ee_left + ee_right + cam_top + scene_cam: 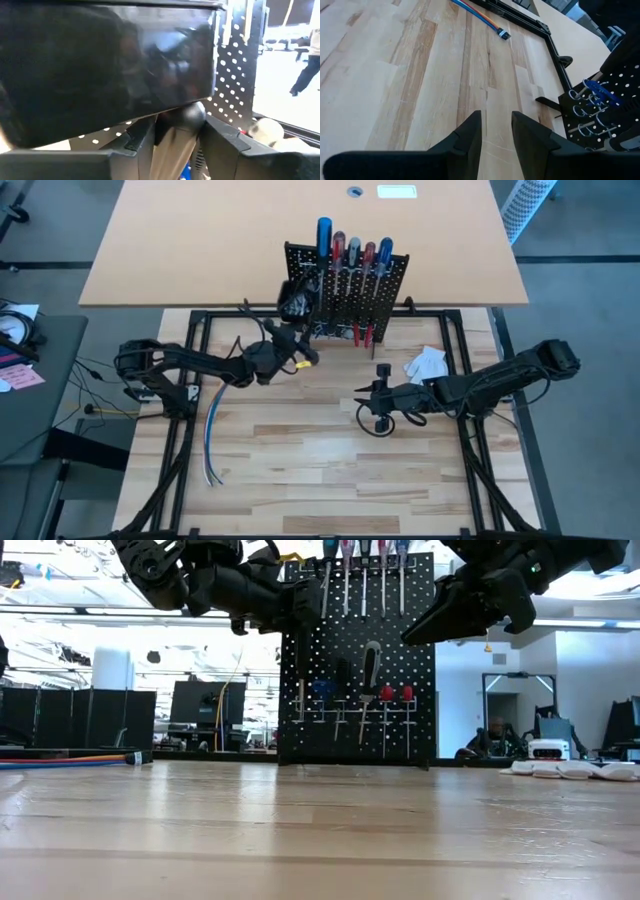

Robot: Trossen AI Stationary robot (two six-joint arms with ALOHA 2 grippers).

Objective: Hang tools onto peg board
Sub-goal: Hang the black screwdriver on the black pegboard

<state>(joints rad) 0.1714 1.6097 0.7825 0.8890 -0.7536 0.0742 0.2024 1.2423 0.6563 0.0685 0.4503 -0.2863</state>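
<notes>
overhead, black bin (296, 297) holding dark tools (297, 304)

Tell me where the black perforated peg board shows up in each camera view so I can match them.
High view: the black perforated peg board stands at top centre, at the table's far edge.
Low view: it stands upright at centre, beyond the bare wood.
Left wrist view: a strip of it shows at upper right, beside the dark bin.
Right wrist view: its corner shows at the right edge.
Shared landmark: the bundle of loose blue and orange cables, seen in the high, low and right wrist views.
</notes>
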